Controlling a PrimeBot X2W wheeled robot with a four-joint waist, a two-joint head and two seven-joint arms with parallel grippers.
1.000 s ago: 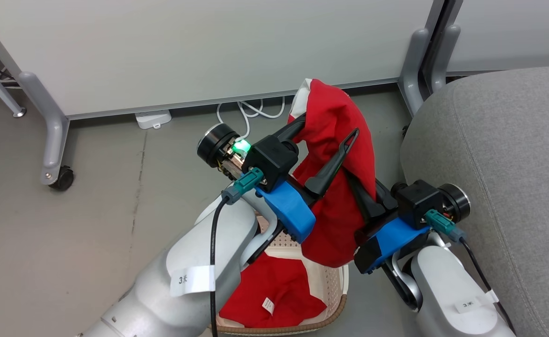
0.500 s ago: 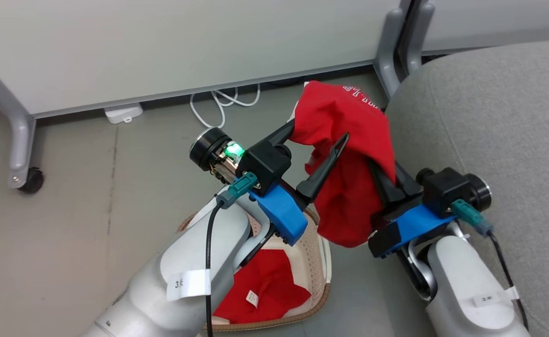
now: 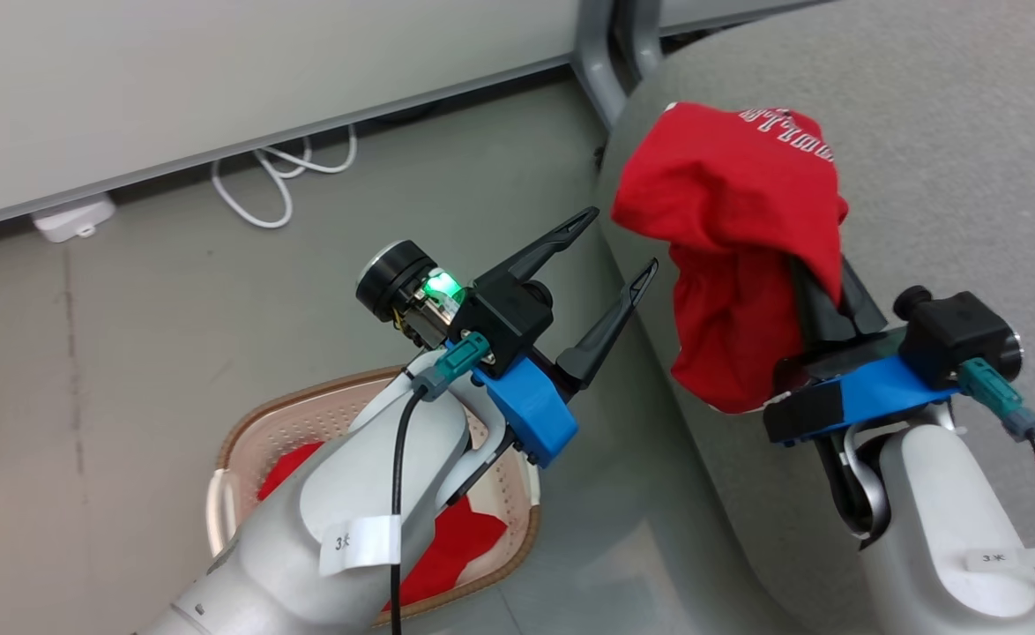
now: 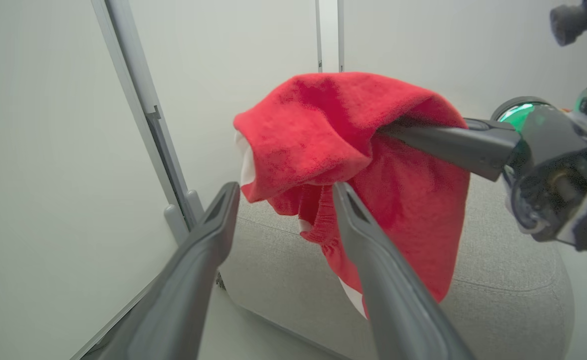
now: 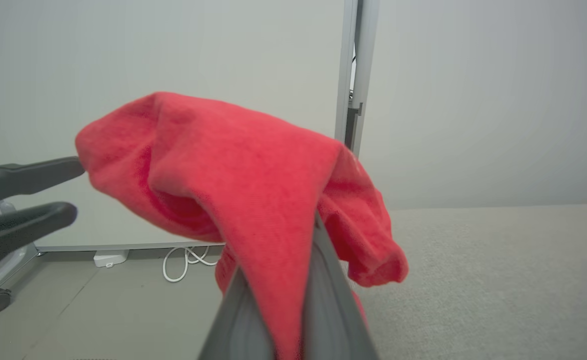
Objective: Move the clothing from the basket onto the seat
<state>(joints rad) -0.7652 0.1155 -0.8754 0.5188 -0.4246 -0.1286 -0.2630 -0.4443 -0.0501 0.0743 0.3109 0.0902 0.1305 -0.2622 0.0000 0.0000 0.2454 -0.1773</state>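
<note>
Our right gripper (image 3: 822, 295) clamps one red garment (image 3: 729, 194), which drapes over its fingers above the near edge of the seat (image 3: 967, 132); we judge lowering suffices. Our left gripper (image 3: 623, 242) gapes empty beside it.

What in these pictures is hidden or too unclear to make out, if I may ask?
Right end effector: fingertips buried under the held garment, head and right wrist views.
Second garment, in the basket: mostly behind the left forearm, head view.
Held garment's white lettering: too small and creased to read, head view.
</note>
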